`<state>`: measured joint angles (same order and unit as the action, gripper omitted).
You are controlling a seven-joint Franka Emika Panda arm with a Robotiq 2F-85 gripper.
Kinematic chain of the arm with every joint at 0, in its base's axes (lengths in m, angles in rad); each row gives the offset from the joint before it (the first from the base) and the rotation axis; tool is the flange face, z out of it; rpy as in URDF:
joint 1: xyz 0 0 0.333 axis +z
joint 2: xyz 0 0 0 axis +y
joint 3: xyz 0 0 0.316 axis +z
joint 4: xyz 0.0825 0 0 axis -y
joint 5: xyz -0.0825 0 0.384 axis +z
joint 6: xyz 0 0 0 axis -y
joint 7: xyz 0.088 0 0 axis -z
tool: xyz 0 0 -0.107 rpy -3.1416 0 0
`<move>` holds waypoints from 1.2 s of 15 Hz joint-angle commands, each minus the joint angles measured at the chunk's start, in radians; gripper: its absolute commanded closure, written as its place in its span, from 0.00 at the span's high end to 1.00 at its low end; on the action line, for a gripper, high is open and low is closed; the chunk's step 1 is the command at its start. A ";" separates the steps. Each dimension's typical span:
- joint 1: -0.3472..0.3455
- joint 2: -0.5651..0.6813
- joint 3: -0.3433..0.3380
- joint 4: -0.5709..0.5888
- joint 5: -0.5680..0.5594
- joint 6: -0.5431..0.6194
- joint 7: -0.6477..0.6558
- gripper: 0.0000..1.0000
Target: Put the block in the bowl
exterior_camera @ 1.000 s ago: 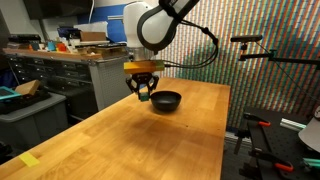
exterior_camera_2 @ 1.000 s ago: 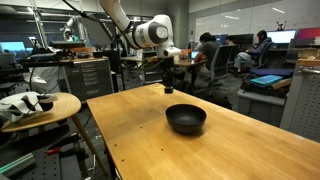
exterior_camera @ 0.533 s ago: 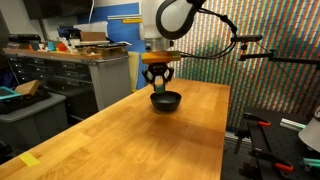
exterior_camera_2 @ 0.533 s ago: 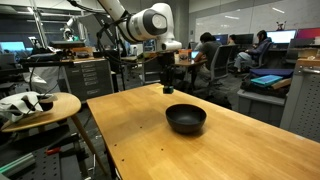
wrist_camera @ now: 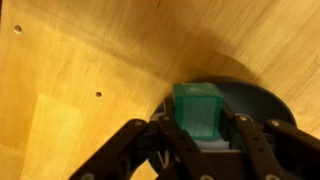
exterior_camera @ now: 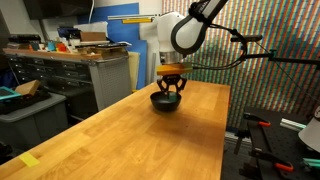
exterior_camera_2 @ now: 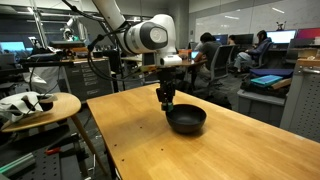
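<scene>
lower centre of the wrist view, the gripper (wrist_camera: 203,128) pinches the block (wrist_camera: 197,103) above the bowl (wrist_camera: 258,100) edge; dropping it in is not yet done.

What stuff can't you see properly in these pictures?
- The block: it shows clearly only in the wrist view. In both exterior views it is too small and sits tucked inside the gripper.
- The bowl: in the wrist view the block and the fingers cover part of it, and the picture's bottom edge cuts off more.
- The bowl's inside: hidden in an exterior view by its low angle and the gripper.
</scene>
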<state>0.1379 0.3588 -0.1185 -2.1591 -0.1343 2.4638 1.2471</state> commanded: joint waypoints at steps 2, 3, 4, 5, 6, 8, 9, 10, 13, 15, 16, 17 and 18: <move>-0.021 0.026 -0.021 -0.006 -0.001 0.071 0.019 0.17; -0.027 0.032 -0.025 -0.004 0.005 0.087 0.017 0.17; -0.029 0.036 -0.031 -0.002 0.005 0.097 0.016 0.17; -0.031 0.039 -0.038 0.001 0.004 0.107 0.016 0.17; -0.032 0.041 -0.044 0.003 0.003 0.117 0.017 0.17; -0.036 0.043 -0.050 0.005 0.006 0.132 0.004 0.17; -0.038 0.042 -0.051 0.005 0.007 0.140 -0.005 0.67; -0.039 0.041 -0.052 0.005 0.007 0.151 -0.009 0.69; -0.041 0.034 -0.049 0.013 0.011 0.170 -0.021 0.90; -0.040 0.025 -0.051 0.022 0.008 0.181 -0.028 1.00; -0.038 0.018 -0.054 0.026 0.004 0.180 -0.030 1.00; -0.038 0.006 -0.053 0.030 0.004 0.175 -0.038 1.00; -0.042 -0.011 -0.048 0.033 0.011 0.160 -0.050 1.00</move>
<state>0.1020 0.3942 -0.1662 -2.1344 -0.1336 2.6360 1.2370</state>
